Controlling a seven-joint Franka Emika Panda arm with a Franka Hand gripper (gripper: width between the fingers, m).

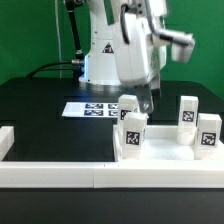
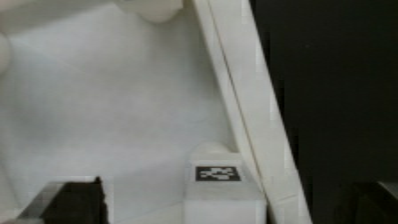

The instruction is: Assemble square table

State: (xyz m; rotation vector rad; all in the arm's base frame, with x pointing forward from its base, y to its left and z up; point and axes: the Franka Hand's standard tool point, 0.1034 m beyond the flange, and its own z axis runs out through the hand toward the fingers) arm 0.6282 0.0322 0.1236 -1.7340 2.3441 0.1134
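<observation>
The square table's white panel (image 1: 165, 150) lies flat near the front rail with its underside up. Four short white tagged legs stand on it: one at the front on the exterior view's left (image 1: 133, 131), one behind it (image 1: 127, 104), and two on the exterior view's right (image 1: 188, 112) (image 1: 208, 130). My gripper (image 1: 148, 103) hangs just over the front leg on the left. In the wrist view I see the panel (image 2: 107, 100), its raised rim (image 2: 240, 100) and a tagged leg (image 2: 219, 200) between my fingers. The gripper (image 2: 222, 212) is open, with a gap between the dark finger (image 2: 71, 205) and the leg.
The marker board (image 1: 97, 108) lies on the black table behind the panel. A long low white border rail (image 1: 100, 176) runs along the front and turns up at the exterior view's left (image 1: 18, 138). The robot's base (image 1: 100, 60) stands at the back.
</observation>
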